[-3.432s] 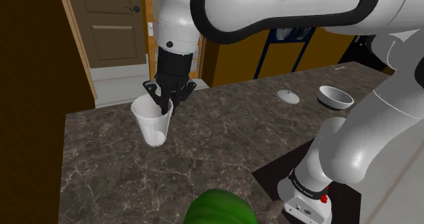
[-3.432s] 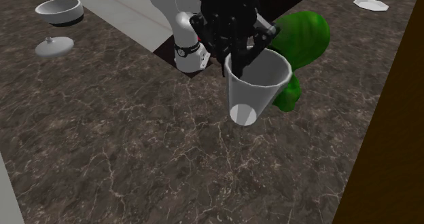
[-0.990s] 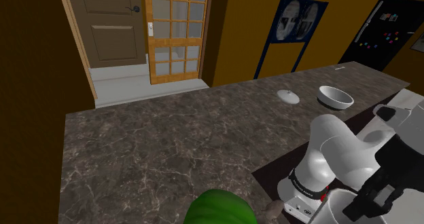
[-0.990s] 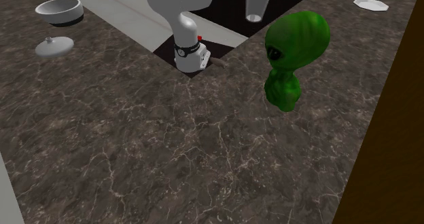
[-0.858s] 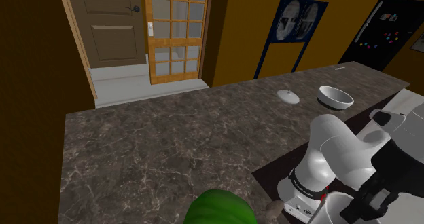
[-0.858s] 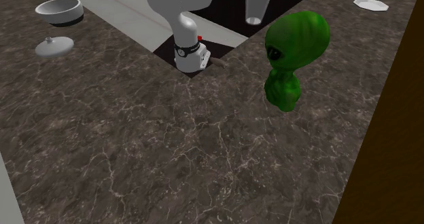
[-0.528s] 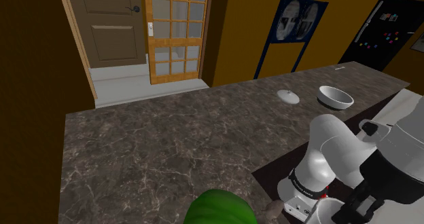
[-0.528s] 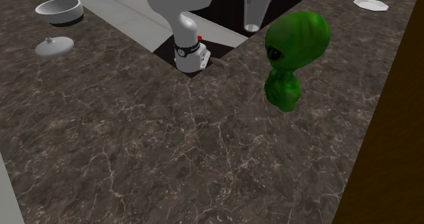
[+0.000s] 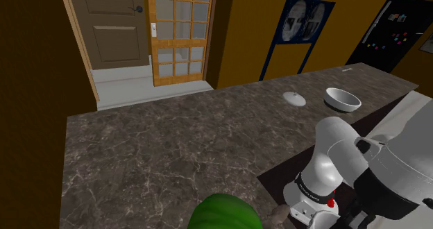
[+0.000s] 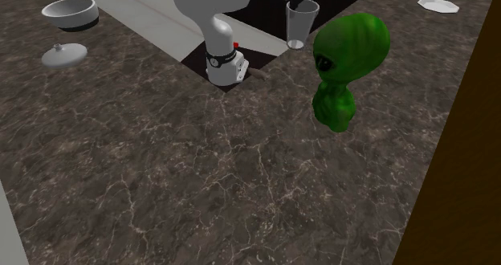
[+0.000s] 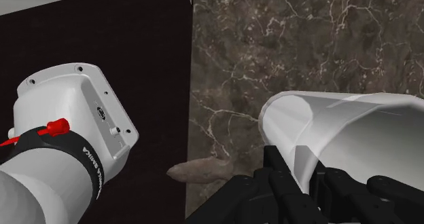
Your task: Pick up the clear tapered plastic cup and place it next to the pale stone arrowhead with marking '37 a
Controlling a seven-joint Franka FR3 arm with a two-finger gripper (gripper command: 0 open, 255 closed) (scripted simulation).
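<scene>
The claw point(image 11: 297, 183) is clamped on the rim of the clear tapered cup point(image 11: 340, 131), so the cup hangs upright. It is near the pale arrowhead point(image 11: 202, 172) but apart from it, on the side away from the arm's base point(image 11: 68, 121) (the base crowds the other side). Whether the cup touches the surface point(image 10: 160, 183) I cannot tell.

White arm point(image 9: 340, 146), dark joints. Base point(image 11: 75, 104): white, screws point(image 11: 78, 70), red button point(image 11: 58, 127), black band point(image 11: 76, 165) with white lettering. Gripper point(image 11: 299, 170) all black.
</scene>
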